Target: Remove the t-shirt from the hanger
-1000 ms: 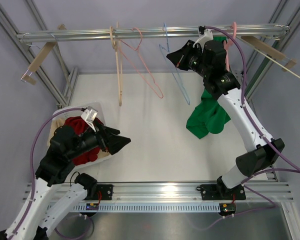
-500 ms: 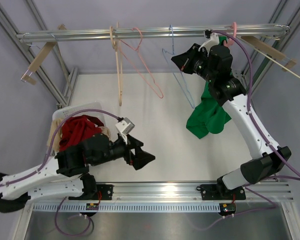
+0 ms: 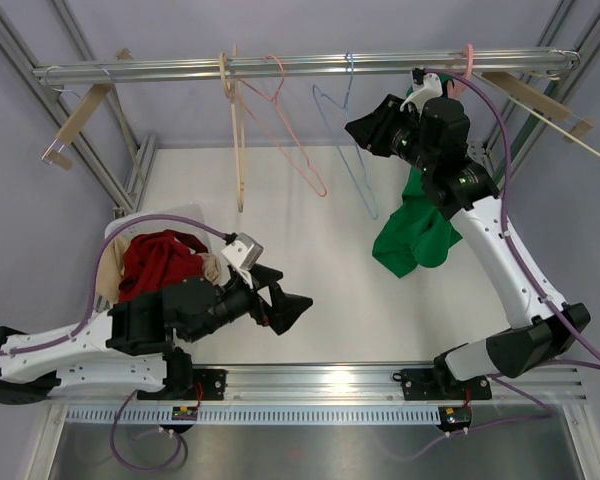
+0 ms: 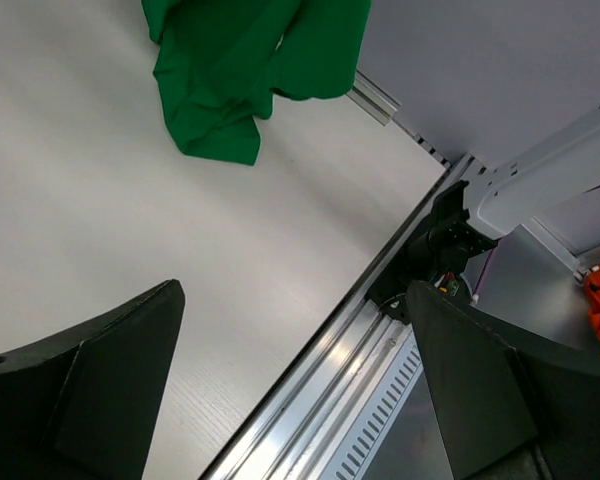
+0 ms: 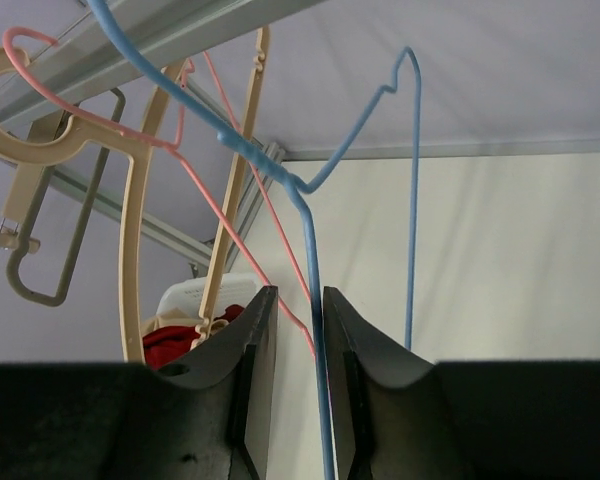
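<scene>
The green t-shirt (image 3: 415, 235) hangs from the rail's right part behind my right arm, its hanger mostly hidden; its lower end also shows in the left wrist view (image 4: 250, 70). My right gripper (image 3: 358, 125) is up by the rail at an empty blue wire hanger (image 3: 355, 160). In the right wrist view the blue wire (image 5: 315, 330) runs through the narrow gap of the gripper (image 5: 298, 300), against one finger, not clamped. My left gripper (image 3: 285, 305) is wide open and empty, well above the table's front, also seen in its wrist view (image 4: 295, 400).
A beige hanger (image 3: 238, 130) and a pink wire hanger (image 3: 295, 140) hang left of the blue one. A white basket (image 3: 130, 225) with red cloth (image 3: 160, 265) stands front left. Wooden hangers sit at the rail's ends (image 3: 75, 120). The front rail (image 4: 360, 350) lies along the table's front edge.
My left arm swung away from the basket to the right, well above the table's front. The blue hanger slid right along the rail and turned as my right gripper shifted slightly right.
</scene>
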`<state>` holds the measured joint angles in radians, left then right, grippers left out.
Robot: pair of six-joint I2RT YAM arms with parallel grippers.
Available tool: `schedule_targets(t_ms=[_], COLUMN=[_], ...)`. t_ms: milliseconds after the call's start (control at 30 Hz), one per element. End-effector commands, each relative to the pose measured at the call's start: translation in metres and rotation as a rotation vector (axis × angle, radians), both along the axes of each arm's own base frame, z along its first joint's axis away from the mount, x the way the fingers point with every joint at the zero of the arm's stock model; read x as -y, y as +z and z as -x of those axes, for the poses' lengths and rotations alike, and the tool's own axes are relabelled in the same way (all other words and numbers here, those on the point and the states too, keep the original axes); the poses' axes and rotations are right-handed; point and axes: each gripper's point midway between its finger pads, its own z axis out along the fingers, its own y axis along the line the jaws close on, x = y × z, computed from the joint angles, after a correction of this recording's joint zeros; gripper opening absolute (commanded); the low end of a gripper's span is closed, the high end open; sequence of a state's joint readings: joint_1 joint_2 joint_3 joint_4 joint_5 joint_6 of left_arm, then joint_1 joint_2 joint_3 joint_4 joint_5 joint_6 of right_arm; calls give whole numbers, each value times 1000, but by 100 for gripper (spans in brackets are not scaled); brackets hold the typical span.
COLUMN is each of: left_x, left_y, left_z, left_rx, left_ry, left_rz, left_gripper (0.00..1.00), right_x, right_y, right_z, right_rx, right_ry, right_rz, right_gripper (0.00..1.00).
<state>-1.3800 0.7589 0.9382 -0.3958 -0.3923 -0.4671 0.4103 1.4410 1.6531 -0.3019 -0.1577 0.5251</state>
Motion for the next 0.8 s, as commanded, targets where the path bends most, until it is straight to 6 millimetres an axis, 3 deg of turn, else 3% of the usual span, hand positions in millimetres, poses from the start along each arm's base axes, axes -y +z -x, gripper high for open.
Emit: schedule_targets(t_ms=[0,200,367,500,633,767], left_x=[-11,-24,-20,-16,-11,-6], left_y=[38,37,34,33,30,26], left_z=[-12,-15,-13,-9,-6,-1], left_rx=[47,50,38,32,38,53], left_ry=[85,121,102,75,51,11], left_rz=[126,151,149,144,136,122], left_gripper=[99,99,99,98,98,98], right_x=[8,13,22,60,120,175], right_y=[15,18,27,44,56,47], right_z=[16,23,36,47,50,53], right_rx=[42,54,81,127,106,34], right_ry=[0,-10,-15,-150,-360,-563], right_rz=[14,21,48,152,263,404], right_gripper=[34,40,49,47,37,46])
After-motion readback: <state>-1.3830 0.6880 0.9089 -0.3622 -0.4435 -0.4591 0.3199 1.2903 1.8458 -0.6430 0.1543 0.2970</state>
